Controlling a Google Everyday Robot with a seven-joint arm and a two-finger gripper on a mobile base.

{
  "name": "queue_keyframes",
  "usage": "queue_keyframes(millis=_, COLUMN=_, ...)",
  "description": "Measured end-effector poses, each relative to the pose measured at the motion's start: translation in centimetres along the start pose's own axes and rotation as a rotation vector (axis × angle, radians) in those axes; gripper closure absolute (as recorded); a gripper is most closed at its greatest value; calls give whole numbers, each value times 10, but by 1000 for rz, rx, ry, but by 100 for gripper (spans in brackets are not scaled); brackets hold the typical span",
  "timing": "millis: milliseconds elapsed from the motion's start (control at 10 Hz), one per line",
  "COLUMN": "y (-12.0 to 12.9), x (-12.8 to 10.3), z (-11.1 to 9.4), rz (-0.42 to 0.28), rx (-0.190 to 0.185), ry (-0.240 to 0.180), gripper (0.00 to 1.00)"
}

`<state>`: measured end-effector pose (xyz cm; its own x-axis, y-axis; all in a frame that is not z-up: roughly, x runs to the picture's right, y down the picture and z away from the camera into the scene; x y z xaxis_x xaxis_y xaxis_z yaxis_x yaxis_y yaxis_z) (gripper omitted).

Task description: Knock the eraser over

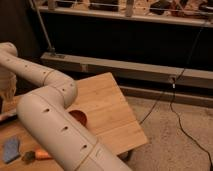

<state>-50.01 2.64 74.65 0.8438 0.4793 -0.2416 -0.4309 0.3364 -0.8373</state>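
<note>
Eraser: whether any of it is in the picture cannot be told, nor can its place relative to the pincer.
Pincer: out of view past the left edge, where the arm leaves the picture; whether released or clenched cannot be told.
Arm (55,115): thick cream segments with small dark slots fill the lower left foreground. One segment rises from the bottom edge to a rounded elbow over the counter, and a slimmer segment runs from there up and left to the picture's edge.
Counter (112,107): light wooden top, its near corner toward the floor at right.
Bowl (79,117): reddish-brown, on the counter, partly hidden behind the arm.
Carrot (37,155): orange, lying at lower left beside the arm.
Blue cloth-like piece (11,149): just left of the carrot.
Cable (175,107): black, trailing across the speckled floor at right.
</note>
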Motion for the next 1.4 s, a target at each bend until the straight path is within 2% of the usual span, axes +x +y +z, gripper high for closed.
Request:
queue_keyframes(millis=100, y=-19, x=4, z=-12, rz=16, rx=19, ry=-10, gripper=100)
queue_keyframes(millis=200, y=-36, x=6, z=-19, rz=37, rx=59, ry=-17, gripper=100)
queue_keyframes(millis=300, y=-60, x=9, z=-26, rz=72, rx=125, ry=-23, gripper=100)
queue_keyframes(millis=400, y=-87, x=9, z=-35, rz=109, rx=223, ry=-36, gripper=100)
queue_keyframes(millis=600, y=-105, x=7, z=-42, rz=129, rx=338, ry=-42, gripper=97)
queue_keyframes(millis=800, y=-108, x=7, z=-42, rz=133, rx=358, ry=-41, gripper=96)
queue_keyframes(millis=1400, y=-108, x=7, z=-43, rz=133, rx=358, ry=-42, gripper=96)
